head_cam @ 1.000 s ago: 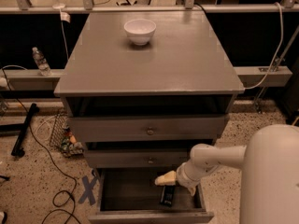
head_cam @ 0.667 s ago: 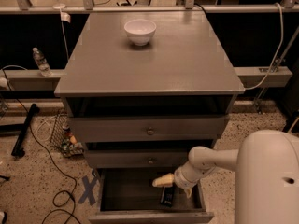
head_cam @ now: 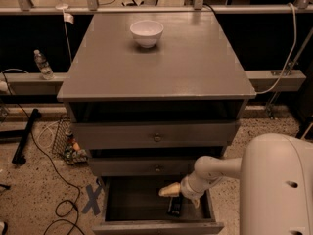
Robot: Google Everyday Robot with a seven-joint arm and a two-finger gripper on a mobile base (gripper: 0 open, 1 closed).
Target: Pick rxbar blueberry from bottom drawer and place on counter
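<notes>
Bottle: one (head_cam: pixel 42 64), standing on the ledge left of the cabinet.
Bowl: one, white (head_cam: pixel 146 32), on the counter (head_cam: pixel 166 72), toward the back.
Drawers: three. The two upper drawers (head_cam: pixel 122 136) are closed, with one knob each. The bottom drawer (head_cam: pixel 132 199) is pulled out.
Snack bar: one, dark (head_cam: pixel 175 206), lying flat in the bottom drawer, right of middle.
Gripper: one (head_cam: pixel 172 192), inside the bottom drawer, just over the snack bar. It grips nothing.
Arm: one, white (head_cam: pixel 215 170), reaching in from the right.
</notes>
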